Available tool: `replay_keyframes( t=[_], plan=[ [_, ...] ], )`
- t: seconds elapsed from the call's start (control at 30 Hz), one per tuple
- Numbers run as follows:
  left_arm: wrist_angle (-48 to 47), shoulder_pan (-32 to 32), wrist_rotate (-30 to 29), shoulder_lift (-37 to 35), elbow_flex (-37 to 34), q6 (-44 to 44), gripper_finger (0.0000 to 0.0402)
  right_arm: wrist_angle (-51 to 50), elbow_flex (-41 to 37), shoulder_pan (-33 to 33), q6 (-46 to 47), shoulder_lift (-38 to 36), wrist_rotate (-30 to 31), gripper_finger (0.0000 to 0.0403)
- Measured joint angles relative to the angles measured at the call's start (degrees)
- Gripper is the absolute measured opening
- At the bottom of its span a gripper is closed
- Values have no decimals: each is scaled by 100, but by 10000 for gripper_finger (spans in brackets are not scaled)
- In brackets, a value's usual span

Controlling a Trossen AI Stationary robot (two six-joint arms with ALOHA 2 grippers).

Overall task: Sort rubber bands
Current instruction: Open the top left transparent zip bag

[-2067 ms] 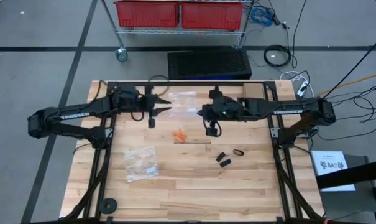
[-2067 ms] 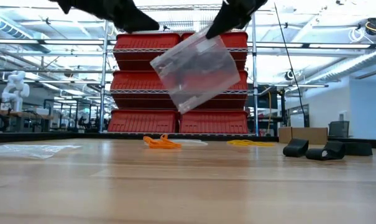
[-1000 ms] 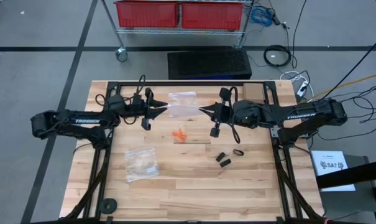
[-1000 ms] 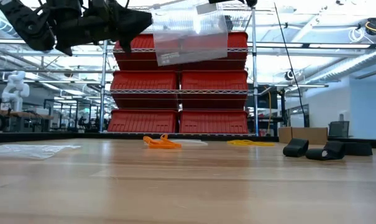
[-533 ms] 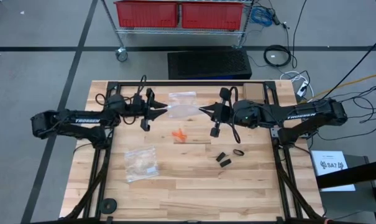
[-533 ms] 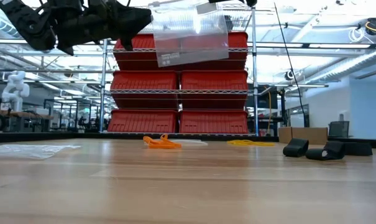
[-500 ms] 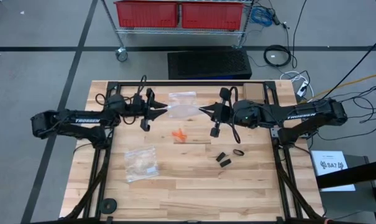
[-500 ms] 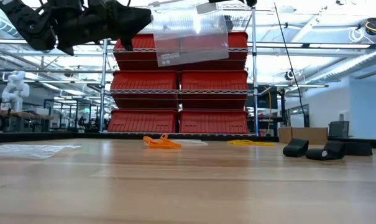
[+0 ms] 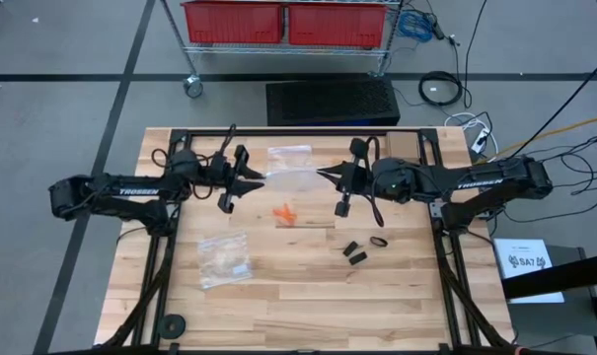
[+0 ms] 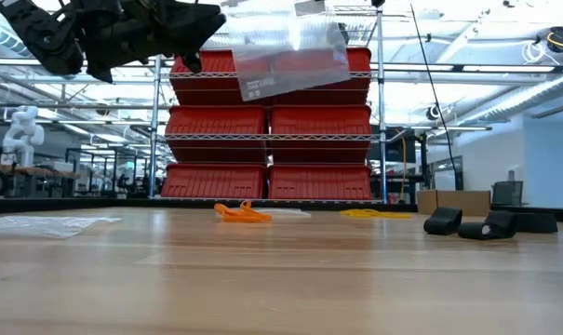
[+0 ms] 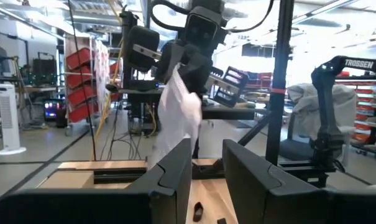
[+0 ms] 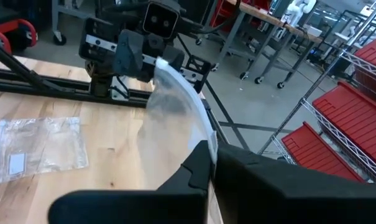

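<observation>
A clear plastic bag [image 9: 293, 176] hangs high over the table's far middle, stretched between my two grippers. My right gripper [image 9: 323, 176] is shut on its right end. My left gripper [image 9: 261, 178] stands at its left end, its fingers a little apart [image 11: 206, 146], and the table shows through the gap. Orange rubber bands [image 9: 286, 213] lie in a small heap on the wood below the bag. Black rubber bands [image 9: 357, 251] lie nearer the right side. My left gripper meets the bag's left end [image 11: 175, 140] with one finger [image 11: 178, 165]; the bag's edge runs behind that finger. Whether the finger is inside the bag I cannot tell. It comes level from the table's left. My right gripper pinches the bag's right-hand edge [image 12: 203, 140] between its two fingers, coming about level from the table's right. The bag is lifted clear of the table and bulges between the grippers.
A second clear bag [image 9: 290, 153] lies flat at the table's far middle. A third bag [image 9: 224, 258] with a pale label lies on the near left. A black frame [image 9: 298, 131] runs along the table's edges. Red bins [image 10: 262, 121] stand on a rack behind.
Both arms have shifted a little, and my right gripper has risen. My left gripper has turned at its wrist, and the bag has tilted with it: in the low view its lower edge slants less steeply than before.
</observation>
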Motion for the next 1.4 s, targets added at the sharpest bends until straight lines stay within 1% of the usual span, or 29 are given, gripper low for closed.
replay_keyframes(
  t=[0.1, 0.2, 0.27, 0.47, 0.7, 0.77, 0.83, 0.97, 1.07, 1.2, 1.4],
  plan=[
    [-7, 0, -74, -2, 0, -2, 98, 7, 2, 0, 0, -1, -4, 0],
    [-16, 0, -483, -2, 0, -2, 98, 16, 2, 0, 0, -1, -12, 0],
    [-3, 0, -583, -2, 1, -4, 98, 14, 2, 0, 2, 1, -14, 0],
    [-57, -162, -626, -2, 138, 21, 98, 18, 2, 0, 29, 1, -18, 0],
    [-495, -296, -634, -2, 353, 385, 96, 23, 2, 0, 46, 1, -18, 0],
    [-624, -307, -704, -2, 382, 473, 88, 23, 2, 0, 46, 1, -17, 0],
    [-646, -308, -847, -2, 382, 523, 70, 20, 2, 0, 54, 1, -16, 0],
    [-646, -306, -924, -2, 382, 647, 14, 14, 2, 0, 157, 1, -18, 0],
    [-661, -289, -929, -2, 385, 643, 8, -31, 2, 0, 315, 1, -16, 1],
    [-952, -291, -884, -4, 385, 672, 4, -381, 2, 0, 521, -7, -16, 22],
    [-2058, -297, -916, -4, 387, 1059, 3, -800, -2, -9, 817, -47, -16, 84]
  ],
)
